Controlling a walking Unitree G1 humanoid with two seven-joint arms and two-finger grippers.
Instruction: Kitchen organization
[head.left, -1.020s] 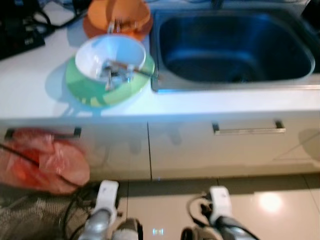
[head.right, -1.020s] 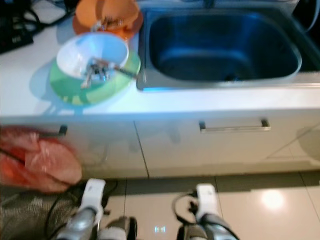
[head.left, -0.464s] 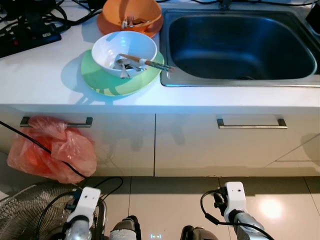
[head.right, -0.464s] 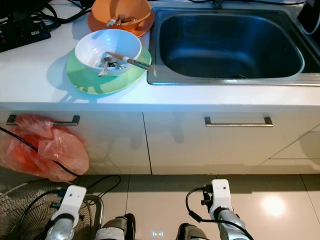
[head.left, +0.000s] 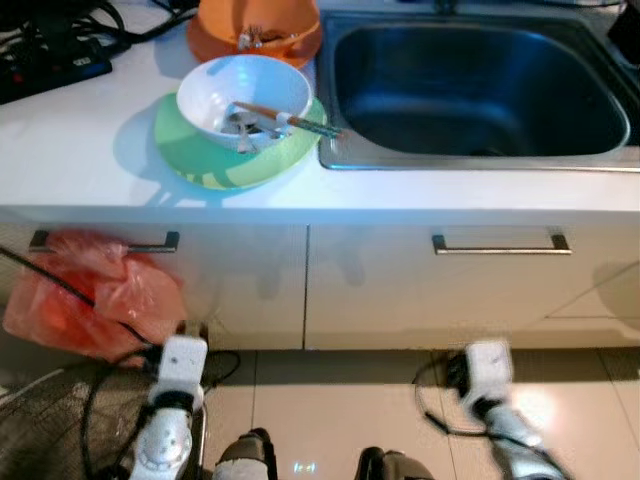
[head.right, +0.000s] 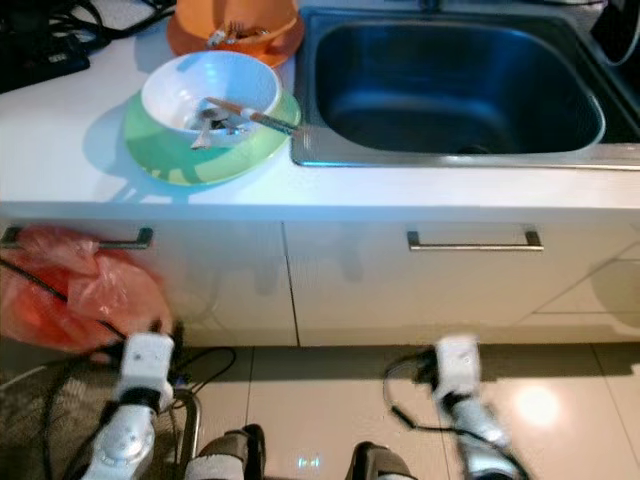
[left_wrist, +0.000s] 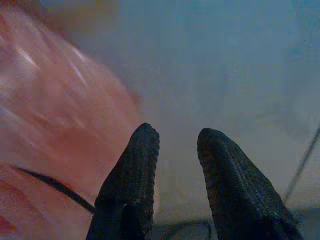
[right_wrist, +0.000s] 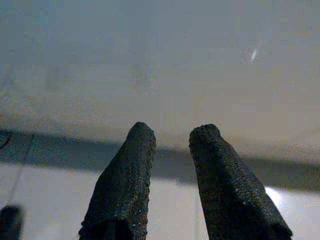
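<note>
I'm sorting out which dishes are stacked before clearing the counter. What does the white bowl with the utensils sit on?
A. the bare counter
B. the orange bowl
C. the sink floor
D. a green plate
D: the white bowl rests on the green plate, which lies on the counter just left of the sink.

The head views are bright with a cool bluish cast. The white bench (head.left: 80, 150) is nearly overexposed, and soft shadows fall to the left of the stacked dishes. A glare spot shines on the glossy floor (head.left: 540, 405) at near right. Both arms near the bottom edge are smeared by motion blur. The wrist views are dimmer and hazy, the red bag (left_wrist: 45, 115) streaked.
</note>
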